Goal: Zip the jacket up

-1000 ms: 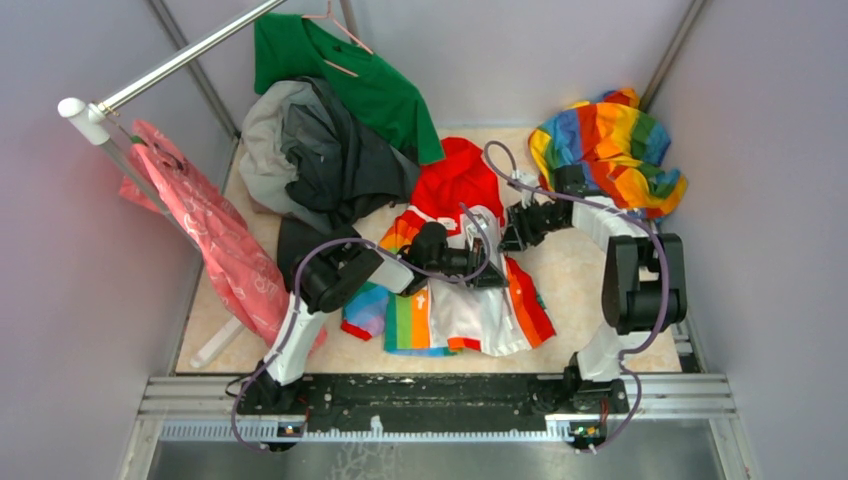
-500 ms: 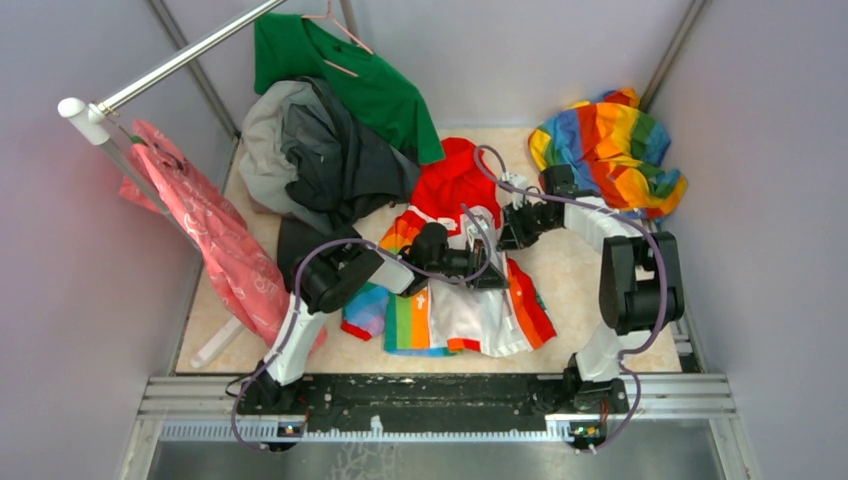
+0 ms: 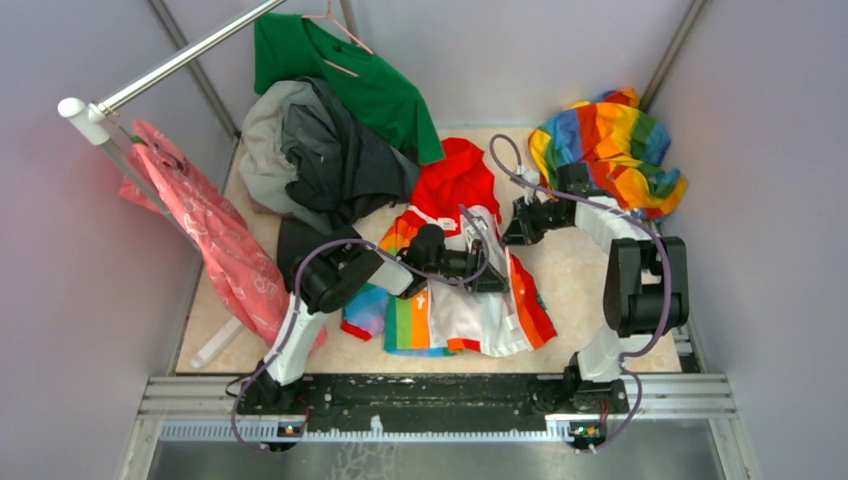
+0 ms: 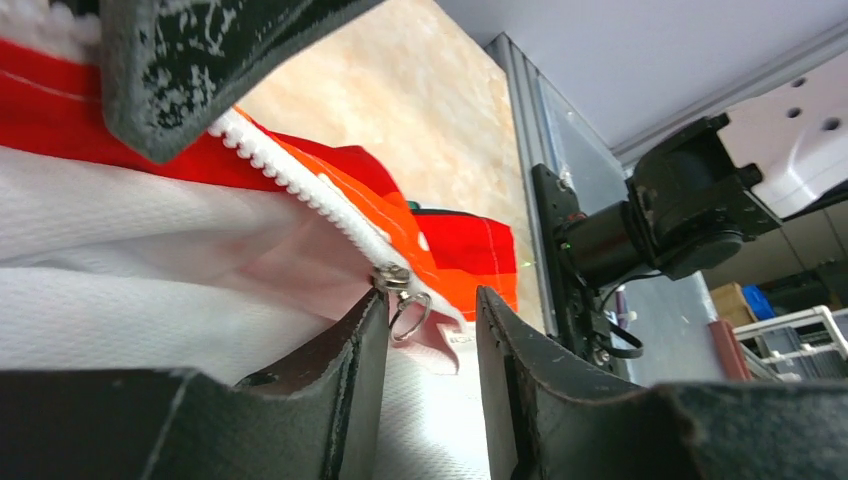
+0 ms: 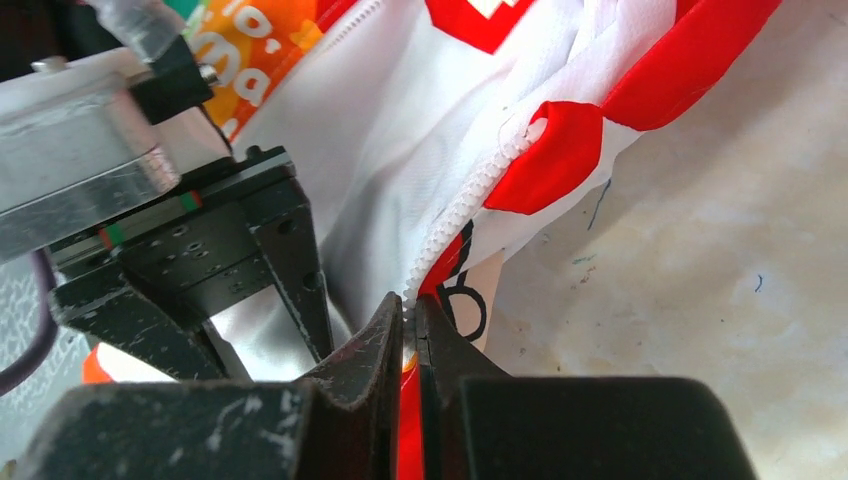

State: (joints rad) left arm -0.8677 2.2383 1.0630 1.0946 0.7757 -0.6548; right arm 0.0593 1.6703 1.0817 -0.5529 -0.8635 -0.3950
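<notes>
**A:** Jacket [image 3: 470,305]: where is it, and how's it handle?

**B:** Spread on the table [image 3: 575,275], under both sets of fingers. Thin, soft cloth, light, prob slippery. It'd bunch if pushed, so don't grab fabric, take the zip.

**A:** Grab pts?

**B:** Zipper pull [image 4: 402,292], a small metal ring. It sits between the left fingers [image 4: 365,340], right by one of them. Those fingers are apart w/ nothing clamped.

**A:** Right side?

**B:** Right fingers [image 5: 412,330] are pressed together on the jacket's edge, w/ the zipper teeth [image 5: 465,205] running in at the tips. I reckon that anchors the strip. W/o it the cloth would ride along w/ the slider.
</notes>
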